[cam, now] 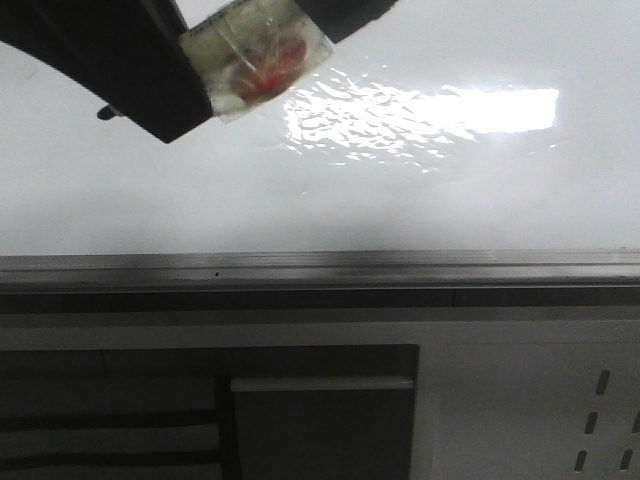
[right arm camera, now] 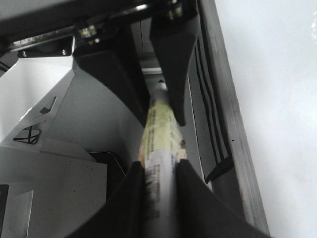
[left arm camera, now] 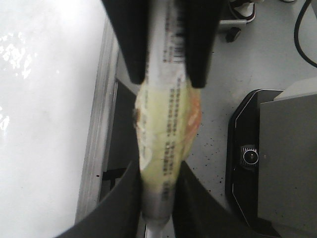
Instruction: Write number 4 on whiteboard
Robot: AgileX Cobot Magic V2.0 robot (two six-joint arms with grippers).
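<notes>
Both my left end effector (left arm camera: 166,82) and right end effector (right arm camera: 161,173) clench one taped marker (left arm camera: 166,134). The whiteboard (cam: 330,200) looks blank; I should press squarely, lightly, stroke steadily.

Open board: whiteboard (cam: 400,200) surface bare right of centre.
Blocked: gripper (cam: 160,70) fills upper left.
Lower edge: rail (cam: 320,268).

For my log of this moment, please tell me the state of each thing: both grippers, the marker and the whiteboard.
left gripper: shut on the marker.
right gripper: shut on the marker.
marker: held by both grippers at once, middle wrapped in yellowish tape; capped or not, cannot tell.
whiteboard: no writing on the visible part; bright glare patch.
</notes>
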